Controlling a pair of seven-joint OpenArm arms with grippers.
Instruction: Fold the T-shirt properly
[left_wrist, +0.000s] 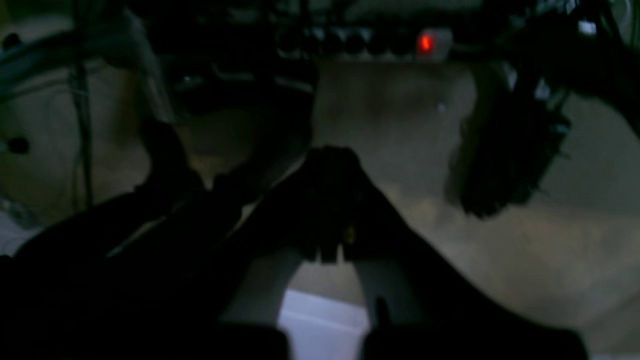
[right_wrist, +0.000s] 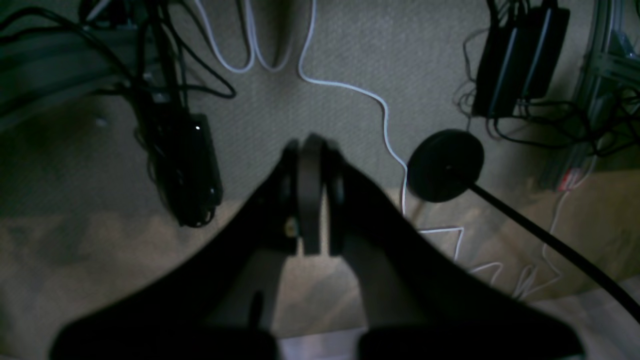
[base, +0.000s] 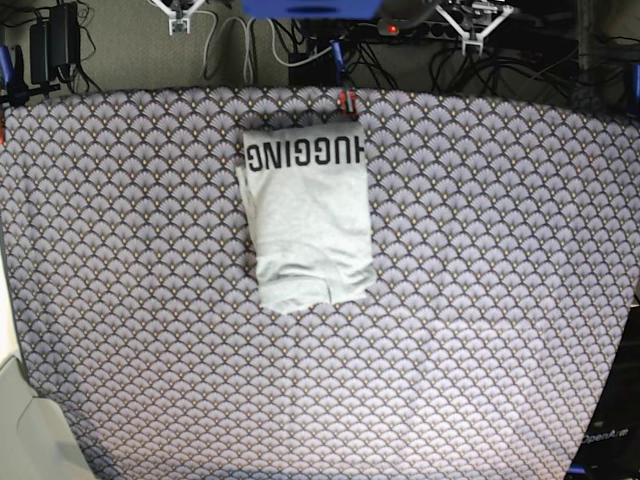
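The T-shirt (base: 310, 220) lies folded into a narrow pale grey rectangle on the patterned table cloth (base: 480, 300), slightly left of centre toward the far edge. Its black "HUGGING" lettering (base: 305, 155) reads upside down along the far end, and the near end is slightly uneven. Neither gripper is over the table in the base view. In the left wrist view my left gripper (left_wrist: 330, 160) is shut and empty over dim carpet. My right gripper (right_wrist: 311, 150) is also shut with nothing in it, above carpet and cables. Neither wrist view shows the shirt.
A power strip with a red light (left_wrist: 425, 43) lies on the floor. Under the right gripper are a black power brick (right_wrist: 192, 170), a white cable (right_wrist: 385, 115) and a round black stand base (right_wrist: 445, 165). A dark arm part (base: 605, 440) sits at the table's near right corner.
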